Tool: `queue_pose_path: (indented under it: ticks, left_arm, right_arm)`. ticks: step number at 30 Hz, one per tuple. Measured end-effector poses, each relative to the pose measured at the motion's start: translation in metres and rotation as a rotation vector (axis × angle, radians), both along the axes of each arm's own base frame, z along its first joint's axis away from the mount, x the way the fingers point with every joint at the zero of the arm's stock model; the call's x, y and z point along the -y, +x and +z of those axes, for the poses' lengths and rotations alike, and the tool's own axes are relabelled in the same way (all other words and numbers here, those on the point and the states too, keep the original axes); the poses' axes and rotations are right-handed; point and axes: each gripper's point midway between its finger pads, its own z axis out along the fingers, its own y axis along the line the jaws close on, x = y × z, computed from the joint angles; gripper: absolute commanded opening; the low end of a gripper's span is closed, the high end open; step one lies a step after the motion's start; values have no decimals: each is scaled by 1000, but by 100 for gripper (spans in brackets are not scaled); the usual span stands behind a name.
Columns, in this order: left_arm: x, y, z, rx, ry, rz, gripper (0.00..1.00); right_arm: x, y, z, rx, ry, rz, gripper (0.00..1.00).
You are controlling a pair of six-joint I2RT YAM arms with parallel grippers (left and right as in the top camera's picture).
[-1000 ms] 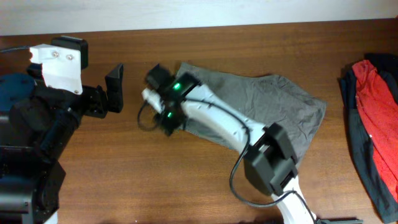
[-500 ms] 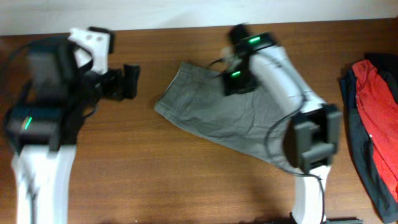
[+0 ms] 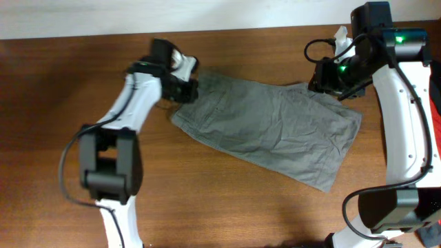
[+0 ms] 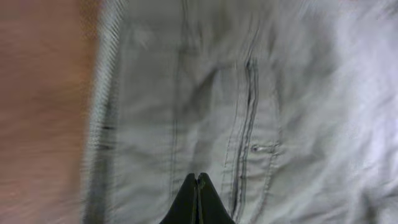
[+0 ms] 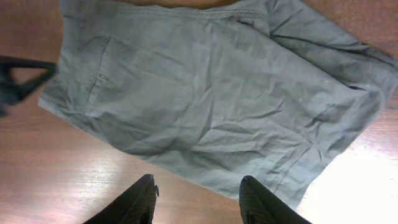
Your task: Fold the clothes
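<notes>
The grey-khaki shorts (image 3: 275, 131) lie spread and wrinkled across the middle of the table, and fill the left wrist view (image 4: 261, 93). My left gripper (image 3: 185, 88) is at their upper left corner, shut, its tips (image 4: 198, 177) pressed together just over the stitched seams; no fold shows between them. My right gripper (image 3: 324, 81) hovers high over the upper right corner, open and empty (image 5: 198, 183), with the whole garment (image 5: 211, 93) below it. A sliver of the red garment (image 3: 436, 103) shows at the far right edge, mostly hidden behind my right arm.
Bare brown wood (image 3: 207, 200) surrounds the shorts. The table's back edge (image 3: 241, 29) meets a pale wall. My left gripper's dark fingers (image 5: 18, 81) show at the left of the right wrist view.
The left arm swung right to the shorts' upper left corner and its jaws shut. The right arm moved from the shorts' middle to their upper right corner; the shorts now lie spread out.
</notes>
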Motion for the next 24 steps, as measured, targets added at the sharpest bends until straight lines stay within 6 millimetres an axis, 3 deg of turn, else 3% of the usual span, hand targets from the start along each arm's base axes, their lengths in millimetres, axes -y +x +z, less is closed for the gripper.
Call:
queue_pose_path:
  ticks: [3,7,10,13,15,18,21,24]
  left_arm:
    - [6,-19,-34,-69,132,-41,0]
    - [-16,-35,-53,-152,276,4,0]
    - [-50,-46,-56,-229,393,129,0]
    - [-95,-58,-57,-328,453,262,1]
    - [-133,-75,-57,-424,490,342,1]
    - [-168,-91,-57,-514,497,423,1]
    - [-176,-93,-57,-548,444,464,1]
    - [-175,-91,-58,-545,403,451,0]
  right_arm:
    - [2,-1,-1,-6,-10,-3,49]
    - [4,-1,-2,-6,-25,-7,49]
    - [9,-1,-3,-8,-50,-14,49]
    - [14,-1,-4,-8,-80,-23,55]
    - [17,-2,-8,-23,-96,-28,54]
    - [17,0,-27,-45,-96,-27,17]
    - [4,3,-60,-71,-49,-5,4]
    - [-34,5,-115,-80,24,73,4]
